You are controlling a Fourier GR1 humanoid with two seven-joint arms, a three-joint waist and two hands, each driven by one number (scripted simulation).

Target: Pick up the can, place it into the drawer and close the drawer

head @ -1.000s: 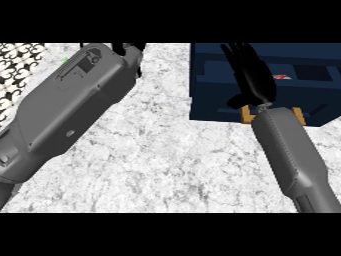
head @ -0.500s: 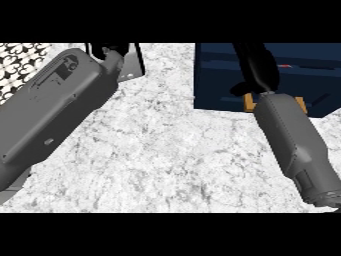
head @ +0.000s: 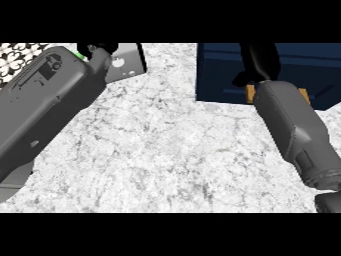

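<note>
My right hand [head: 260, 62], fingers straight, has pushed the dark blue drawer [head: 225, 70] in, red can hidden now, so nearly closed; left hand's state unclear.

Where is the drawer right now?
In the head view the dark blue drawer sits at the upper right of the marble counter, with the right hand reaching over its front.

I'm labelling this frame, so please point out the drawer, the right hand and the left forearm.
drawer [head: 328, 65]: head view, on its dark blue top face.
right hand [head: 260, 62]: head view, on the black palm over the drawer.
left forearm [head: 40, 110]: head view, on the middle of its grey casing.
</note>
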